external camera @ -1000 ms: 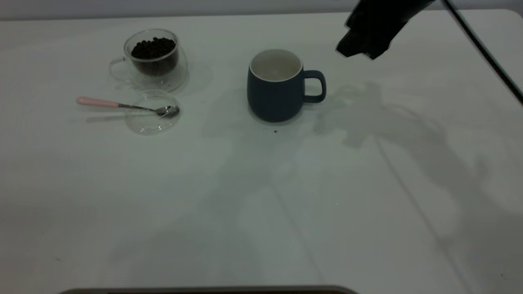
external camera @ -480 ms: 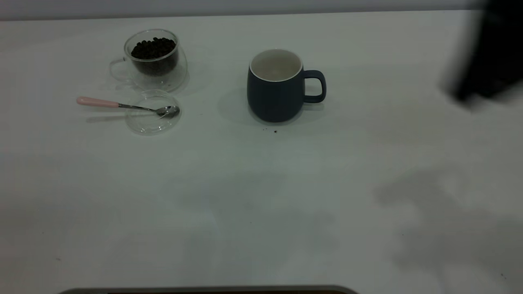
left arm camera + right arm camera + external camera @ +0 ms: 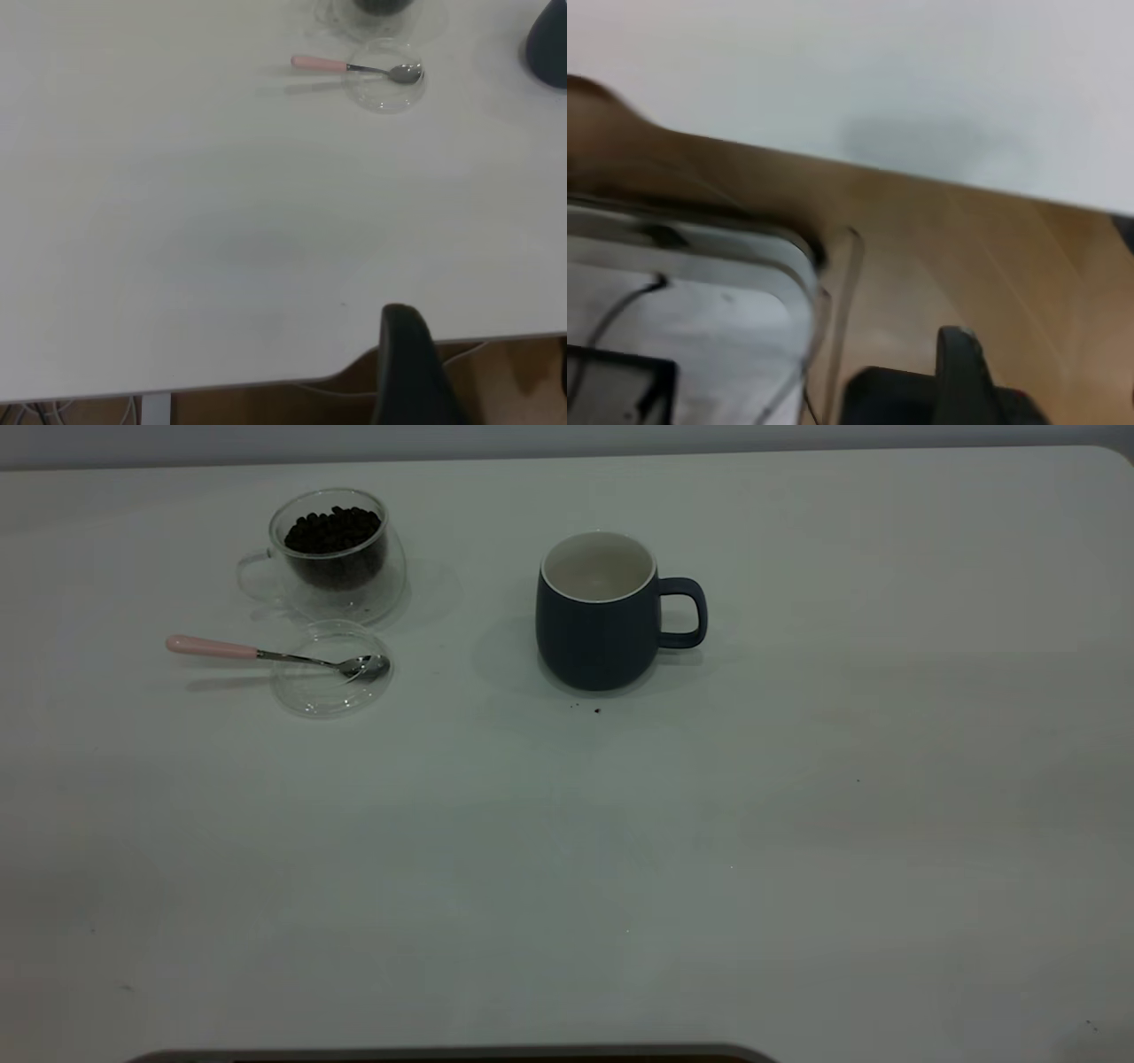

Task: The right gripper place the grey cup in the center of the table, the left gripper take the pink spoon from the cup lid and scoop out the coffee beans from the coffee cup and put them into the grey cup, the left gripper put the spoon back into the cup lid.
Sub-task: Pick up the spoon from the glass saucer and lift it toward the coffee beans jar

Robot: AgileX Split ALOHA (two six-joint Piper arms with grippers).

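While both arms sat off the table, I saw the grey cup standing upright near the middle toward the far side, its handle pointing to the right arm's side and its white inside empty. Well apart, on the left arm's side, the coffee cup held the coffee beans. Just beside it, nearer the camera, lay the cup lid, with the pink spoon resting across it: bowl inside the lid, pink handle reaching out over the rim above the tabletop.

From the left wrist view, the left gripper hung past the table's near edge, far from the spoon; only one dark finger showed, so I could not tell whether its pincer was apart or together. For the right gripper, off the table over the floor, I could not tell either.

I judged the spoon pickup risky: the slim handle lay low, so a pinch might slip, tip the spoon, or drag the light lid against the glass cup.
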